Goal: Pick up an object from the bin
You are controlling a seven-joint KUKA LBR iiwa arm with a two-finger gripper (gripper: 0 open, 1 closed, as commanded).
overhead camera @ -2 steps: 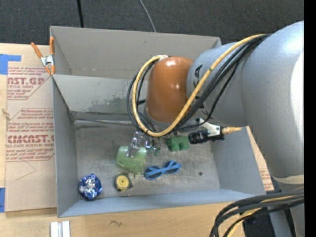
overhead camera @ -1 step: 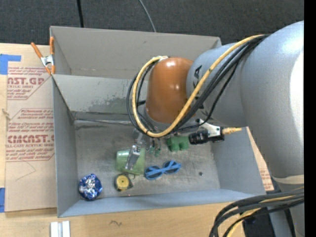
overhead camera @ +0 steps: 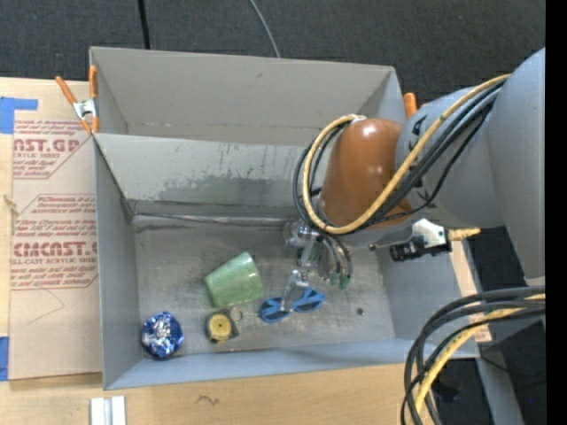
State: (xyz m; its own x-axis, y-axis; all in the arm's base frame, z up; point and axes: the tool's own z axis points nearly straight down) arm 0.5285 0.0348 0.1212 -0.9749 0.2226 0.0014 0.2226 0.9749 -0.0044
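1. The gripper (overhead camera: 306,282) is down low in the right half of the bin (overhead camera: 115,264), just above a small blue looped piece (overhead camera: 288,307) on the floor near the front wall. Whether it is spread or closed, I cannot tell.
2. A pale green cup (overhead camera: 235,279) lies on its side just left of the blue piece, near but apart.
3. A small yellow round piece (overhead camera: 219,327) and a blue-and-silver ball (overhead camera: 161,335) sit further left along the front wall.
4. There is bare floor behind, towards the back wall.

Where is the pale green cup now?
In the camera view the pale green cup lies on its side left of the tool, just above the small yellow disc.
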